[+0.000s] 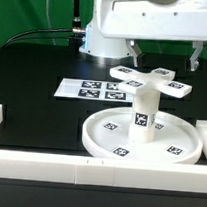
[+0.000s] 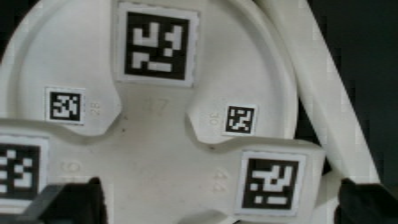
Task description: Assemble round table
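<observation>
The black table (image 1: 32, 97) takes most of the exterior view, and white border blocks (image 1: 47, 168) lie along its near edge and at both sides.

The robot arm stands behind, with its white body at the top of the exterior view. Its gripper (image 1: 165, 54) hangs above the furniture parts, and the two dark fingers (image 1: 136, 52) point down. The jaws are spread wide, with an empty gap between them. They hold nothing and they touch nothing; the fingertips are a little above the cross-shaped piece.

The large round disc (image 1: 179, 137) lies flat on the table, toward the exterior view's right and just behind the front border block. It has a raised rim, and several square tags are on its inner floor. In the wrist view the cross-shaped piece fills much of the picture, and its tags are seen from close by.

The marker board (image 1: 73, 87) lies flat on the table behind the disc, toward the exterior view's left.

The cylindrical leg (image 1: 143, 112) stands upright in the middle of the disc, with tags on its side.

The cross-shaped piece (image 1: 178, 89) rests on top of the leg, with tags on its arms. Whether it is screwed tight I cannot tell.
</observation>
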`<state>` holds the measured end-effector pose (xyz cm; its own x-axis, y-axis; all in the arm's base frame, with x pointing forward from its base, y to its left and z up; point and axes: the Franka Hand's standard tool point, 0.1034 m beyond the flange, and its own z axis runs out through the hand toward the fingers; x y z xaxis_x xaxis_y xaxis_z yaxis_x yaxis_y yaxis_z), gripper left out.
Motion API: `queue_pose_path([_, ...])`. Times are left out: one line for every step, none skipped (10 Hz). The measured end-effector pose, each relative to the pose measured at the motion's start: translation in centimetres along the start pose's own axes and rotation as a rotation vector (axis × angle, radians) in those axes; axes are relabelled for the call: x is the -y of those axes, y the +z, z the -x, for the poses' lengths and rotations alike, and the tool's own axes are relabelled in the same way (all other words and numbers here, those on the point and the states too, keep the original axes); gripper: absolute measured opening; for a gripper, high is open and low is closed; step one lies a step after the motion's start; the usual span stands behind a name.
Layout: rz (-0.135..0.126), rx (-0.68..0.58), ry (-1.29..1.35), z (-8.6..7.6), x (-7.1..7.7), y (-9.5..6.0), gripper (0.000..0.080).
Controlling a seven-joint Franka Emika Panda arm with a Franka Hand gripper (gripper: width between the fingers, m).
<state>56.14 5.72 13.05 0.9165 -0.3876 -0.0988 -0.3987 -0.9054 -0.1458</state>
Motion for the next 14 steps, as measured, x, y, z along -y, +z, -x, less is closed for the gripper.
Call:
queue_pose_path([0.0,0.0,-0.083,0.0,0.0,0.0,0.0649])
queue_pose_path([0.01,-0.003,-0.193,0.0,-0.1,0.0,0.0648])
queue_pose_path([0.038,-0.018,-0.323,-0.2,0.0,-0.1,0.0648])
queue_pose_path([0.046,-0.016,-0.464,-0.2,0.1,-0.1,0.0648])
queue_pose_path([0.047,-0.01,-0.57,-0.2,0.1,-0.2,0.0649])
queue_pose_path([0.047,-0.005,-0.653,-0.3,0.2,-0.3,0.0649])
queue_pose_path([0.047,0.001,-0.735,-0.3,0.2,-0.4,0.0649])
queue_pose_path([0.047,0.003,-0.81,-0.3,0.1,-0.3,0.0649])
queue_pose_path([0.047,0.005,-0.879,-0.3,0.1,-0.3,0.0649])
queue_pose_path([0.047,0.007,-0.945,-0.3,0.0,-0.3,0.0649])
queue_pose_path([0.047,0.009,-1.001,-0.4,0.0,-0.3,0.0649])
queue_pose_path([0.051,0.005,-1.133,-0.5,-0.2,-0.3,0.0649])
queue_pose_path([0.062,-0.009,-1.284,-0.9,-0.3,-0.3,0.0648])
queue_pose_path([0.075,-0.005,-1.402,-1.1,-0.4,-0.4,0.0648])
